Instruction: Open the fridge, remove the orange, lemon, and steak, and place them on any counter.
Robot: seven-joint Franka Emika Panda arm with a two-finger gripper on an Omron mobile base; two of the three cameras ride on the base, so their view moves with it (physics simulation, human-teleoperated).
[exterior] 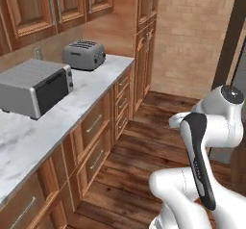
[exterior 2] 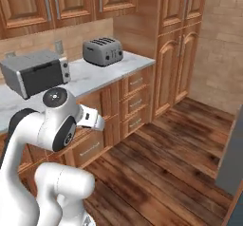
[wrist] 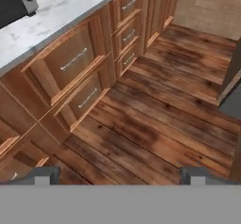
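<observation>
"Firstly, the largest item?"

"Wooden floor point(wrist: 155, 119), dark planks, lying under and ahead of the claw point(wrist: 121, 175)."

"Next?"

"Counter point(exterior: 91, 86), white-grey marble over brown drawers point(wrist: 70, 60) with metal handles. From the hand view it stands ahead of the claw and to its left, well apart from it. At the counter's far end a tall wooden cabinet point(exterior 2: 178, 54) rises, farther from the claw than the drawers."

"The fridge?"

"Only a dark blue-grey edge of the fridge point(exterior 2: 231, 158) is on record, to the right of the claw and apart from it. Whether its door is open or closed cannot be told."

"Items on the counter?"

"A silver toaster oven point(exterior: 36, 86) with a dark door, and beyond it, farther from the claw, a grey toaster point(exterior: 85, 55). Both stand upright on the marble, near one another, not touching."

"And the claw itself?"

"Released. Its two dark fingertips point(wrist: 44, 173) stand wide apart with bare floor between them, grasping nothing and touching nothing."
</observation>
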